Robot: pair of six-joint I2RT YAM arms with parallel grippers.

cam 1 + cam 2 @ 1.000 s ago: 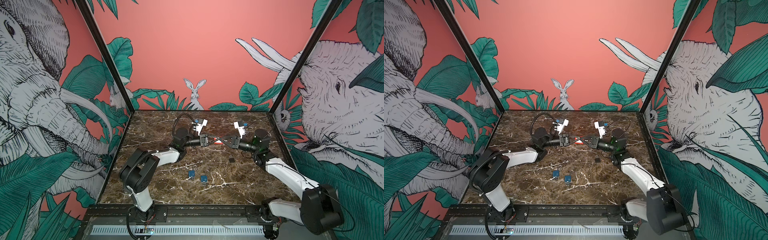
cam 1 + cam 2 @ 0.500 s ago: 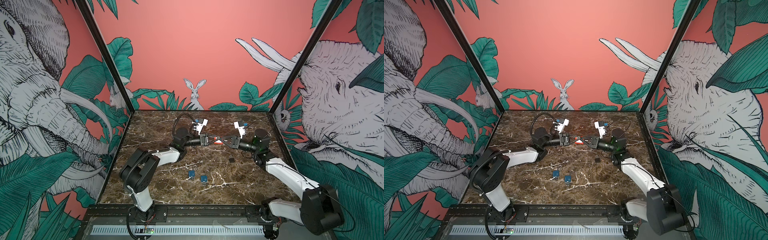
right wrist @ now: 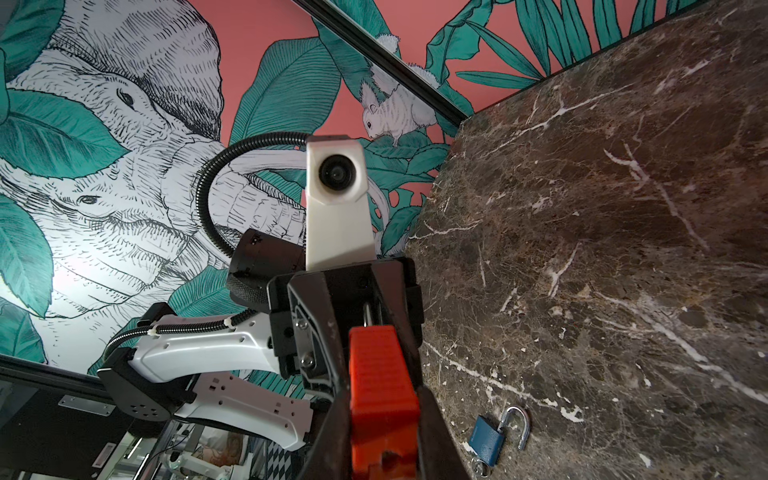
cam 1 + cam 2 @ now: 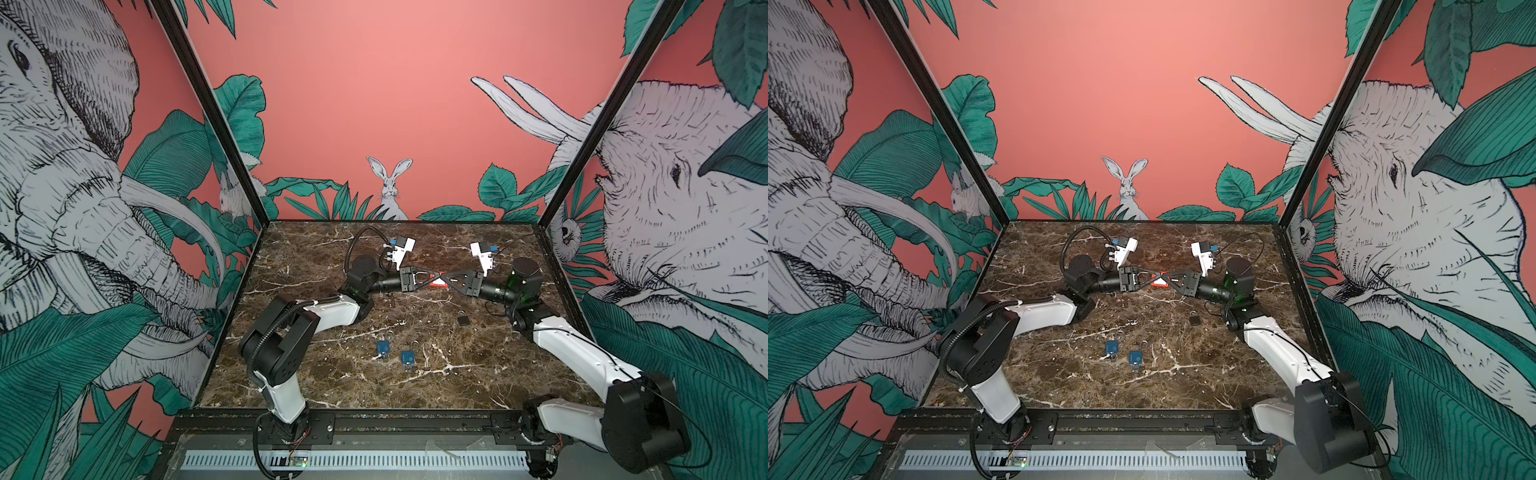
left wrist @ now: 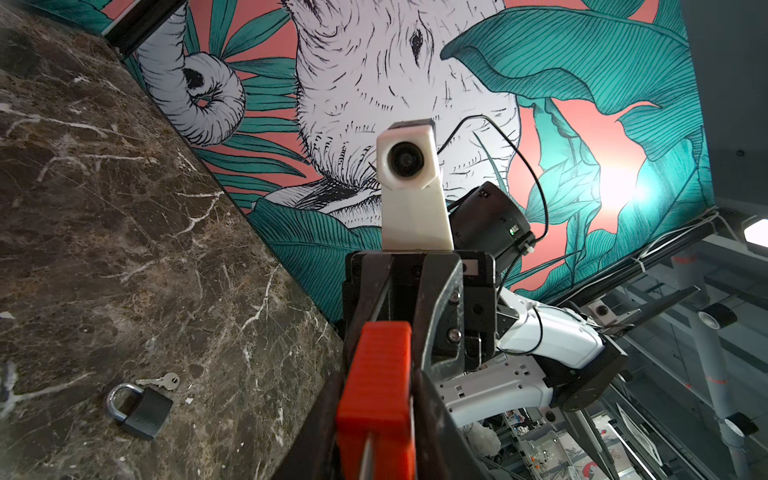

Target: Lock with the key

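— While the left tool (image 4: 434,277) meets it in mid-air, why is the red lock (image 4: 437,284) held off the tabletop (image 4: 332,374)?
— Likely so both can work it. The right tool (image 4: 451,278) clamps its body; whether the left tool grips, I cannot tell.

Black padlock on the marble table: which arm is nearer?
Right. The right arm passes just beside the black padlock; the left arm is farther off, across the marble table.

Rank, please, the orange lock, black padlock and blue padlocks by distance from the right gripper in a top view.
1. Orange lock, at the right gripper fingertips.
2. Black padlock, toward the front, right.
3. Left blue padlock and right blue padlock, front centre: too close to call.
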